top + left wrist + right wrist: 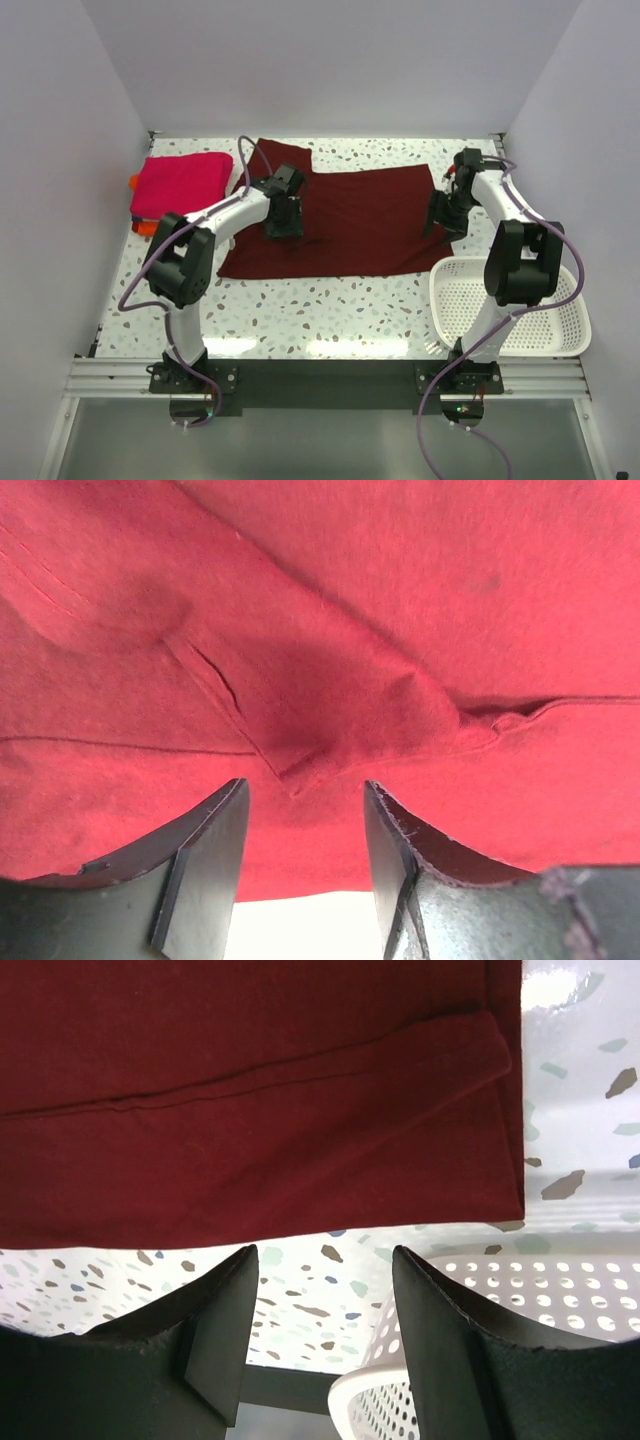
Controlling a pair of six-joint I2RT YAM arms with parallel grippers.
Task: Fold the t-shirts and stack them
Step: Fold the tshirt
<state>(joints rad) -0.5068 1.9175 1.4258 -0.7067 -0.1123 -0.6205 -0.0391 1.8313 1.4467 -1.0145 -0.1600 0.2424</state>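
On the bench [320, 310], the job is sitting partway through: 2 shirts are already lying folded at the far left, the pink shirt [180, 183] resting as a neat rectangle on top of the orange shirt [141, 227], of which only edges are peeking out beneath. The maroon shirt [360, 215] is the 1 left to do, and it is lying spread across the middle of the bench, mostly flat, with 1 sleeve showing at its far left corner and a raised crease near its left side. The left gripper [284, 222] is hanging directly over that crease with its jaws apart; its wrist view is showing a fold of cloth lying just ahead of the 2 fingers [205, 855], with nothing pinched between them. The right gripper [443, 222] is waiting at the shirt's right edge, released and holding nothing, its jaws standing wide over bare bench with the hem just beyond them. The white basket [555, 325] is sitting at the near right, beside the right arm, with nothing visible in it. Judging by this layout, the maroon shirt is needing the rest of its main folds and then a move onto the pink-and-orange stack before the task is complete.
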